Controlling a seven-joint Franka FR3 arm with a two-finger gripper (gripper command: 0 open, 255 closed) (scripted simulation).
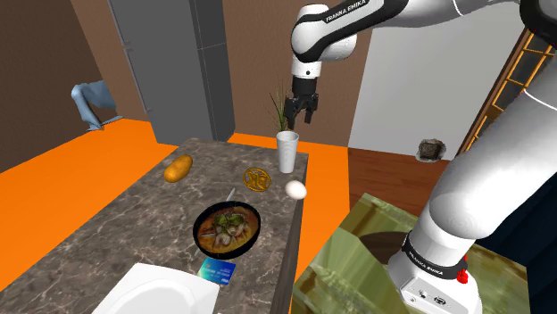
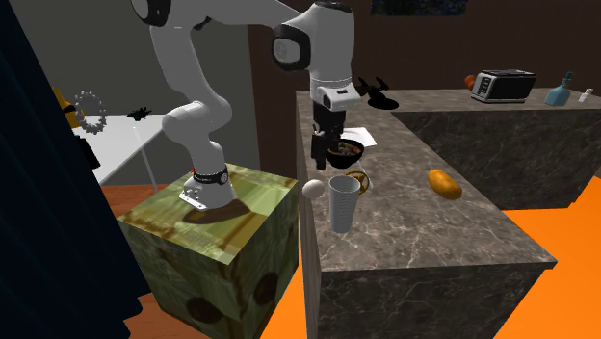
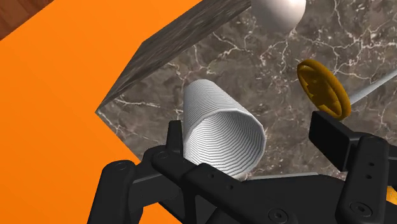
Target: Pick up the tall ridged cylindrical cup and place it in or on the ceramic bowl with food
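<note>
Standing upright on the marble counter, the white ridged cup has its long axis vertical and its open mouth facing straight up. The mouth is a little wider than the base. It sits close to the counter's end corner, with two edges near its base and orange floor below both of them.

The black gripper hangs in the air just above the cup's mouth, pointing down at the counter. Its fingers are spread apart and empty, and the wrist view shows the cup's rim between them with nothing touching it.

Further in along the counter from the cup lie a white egg, near the same long edge, and a golden pretzel-shaped piece beside it. The dark bowl of food sits beyond those, nearer the counter's middle and well apart from the cup. A bread roll lies toward the counter's opposite long edge. Bare stone shows all around the cup's base, and the air above the counter between cup and bowl is open.
</note>
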